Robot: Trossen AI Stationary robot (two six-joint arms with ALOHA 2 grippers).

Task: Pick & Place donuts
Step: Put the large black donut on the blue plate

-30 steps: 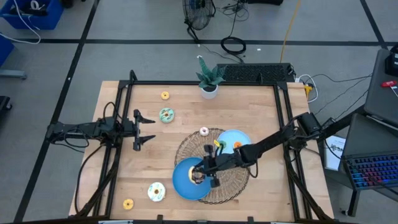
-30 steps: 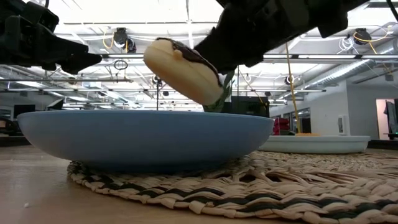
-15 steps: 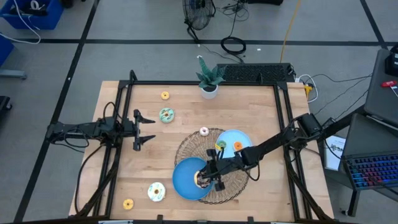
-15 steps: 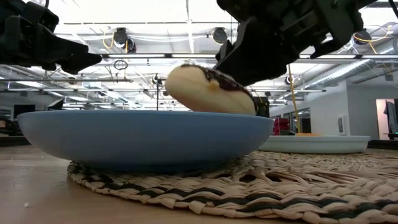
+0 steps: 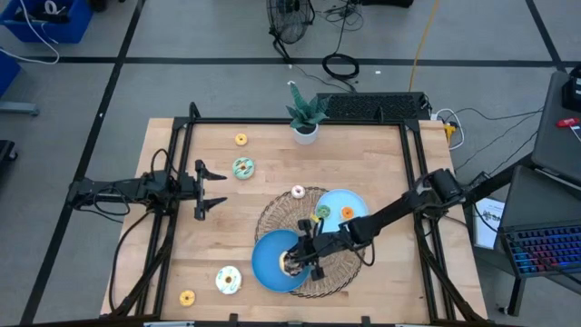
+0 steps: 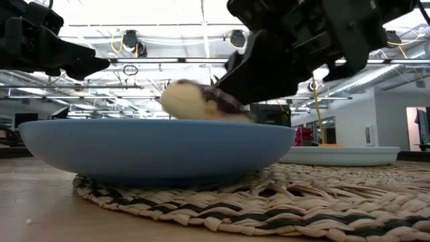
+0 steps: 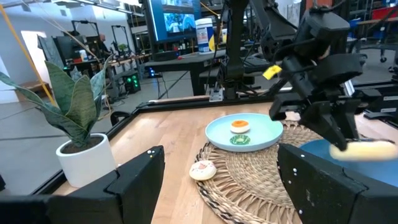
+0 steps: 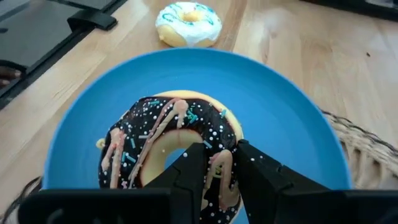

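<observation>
1. Wooden table (image 5: 272,163) first, at its left side: our left gripper (image 5: 211,189) hangs there with its fingers spread and nothing between them, well apart from the plates. A teal donut (image 5: 242,167) lies just beyond it, and a small yellow one (image 5: 241,139) farther back.
2. Near the front left edge lie a white-iced donut (image 5: 227,279) and an orange one (image 5: 187,297), both loose on the wood.
3. In the middle, on a woven mat (image 5: 340,265), sits the dark blue plate (image 5: 269,254). The chocolate donut (image 8: 168,152) is held just above it, toward the side nearest the right arm.
4. Our right gripper (image 8: 217,171) is right on that donut: its fingers pinch the near part of the ring, one tip in the hole, one outside. The donut lies directly ahead of the fingers and under them.
5. We judge that lowering it and letting go is what remains; the right arm is the only one close enough.
6. Further right, the light blue plate (image 5: 354,202) holds an orange and a green donut.
</observation>
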